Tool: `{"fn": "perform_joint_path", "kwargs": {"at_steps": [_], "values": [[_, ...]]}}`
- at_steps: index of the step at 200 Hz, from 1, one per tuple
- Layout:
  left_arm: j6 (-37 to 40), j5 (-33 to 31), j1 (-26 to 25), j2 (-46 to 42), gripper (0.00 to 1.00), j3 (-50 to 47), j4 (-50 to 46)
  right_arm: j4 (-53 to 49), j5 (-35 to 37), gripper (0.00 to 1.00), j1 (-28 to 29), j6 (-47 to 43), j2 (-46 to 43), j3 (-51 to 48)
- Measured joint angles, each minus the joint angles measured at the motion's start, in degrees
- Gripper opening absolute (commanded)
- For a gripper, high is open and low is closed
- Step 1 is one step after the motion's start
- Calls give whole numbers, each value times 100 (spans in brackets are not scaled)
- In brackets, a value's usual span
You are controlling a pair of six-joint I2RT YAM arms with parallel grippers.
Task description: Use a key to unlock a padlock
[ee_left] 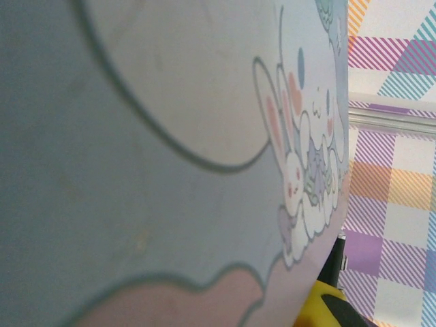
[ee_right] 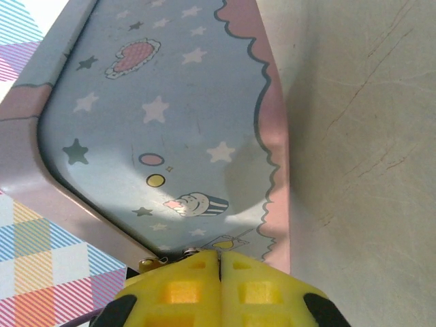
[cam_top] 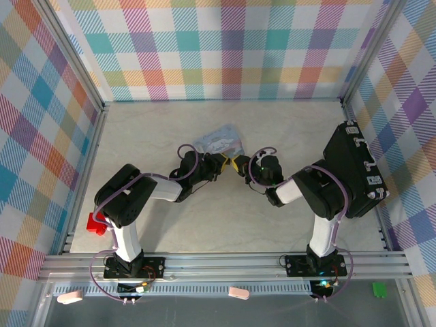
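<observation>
Glinting brassy, the tiny padlock (ee_right: 146, 263) sits against the blue tin (ee_right: 157, 136).

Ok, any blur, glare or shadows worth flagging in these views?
Top external: evenly lit, sharp, no glare. Left wrist: the tin sits so near the lens that its left side goes soft; the rabbit print is crisper. Right wrist: tin in focus, with a soft shadow on it above the yellow fingers of the right hand.
</observation>
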Motion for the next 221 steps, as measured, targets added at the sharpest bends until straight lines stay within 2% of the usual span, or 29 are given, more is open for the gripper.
{"fn": "perform_joint_path", "kwargs": {"at_steps": [19, 51, 84, 105, 135, 170, 193, 221], "values": [[20, -13, 0, 0, 0, 2, -22, -313, -13, 0, 0, -114, -98, 70], [144, 57, 9, -2, 0, 7, -162, -787, -146, 32, -4, -361, -210, 129], [291, 461, 131, -63, 0, 2, -258, -1836, -704, 50, -201, -1147, -654, 133], [529, 713, 262, -227, 0, 2, -647, -2704, -1126, 52, -247, -2052, -1263, 133], [1027, 1132, 448, -350, 0, 28, -1279, -3926, -1233, 53, -245, -3698, -2354, 138], [1718, 1572, 697, -415, 0, 254, -2131, -4306, -1029, 52, -146, -5781, -3230, -192], [2216, 1648, 778, -577, 0, 459, -2979, -4216, -610, 54, 354, -7152, -3482, -649], [2651, 1672, 782, -769, 0, 557, -3768, -3698, 142, 55, 1252, -8564, -3062, -813]]}}
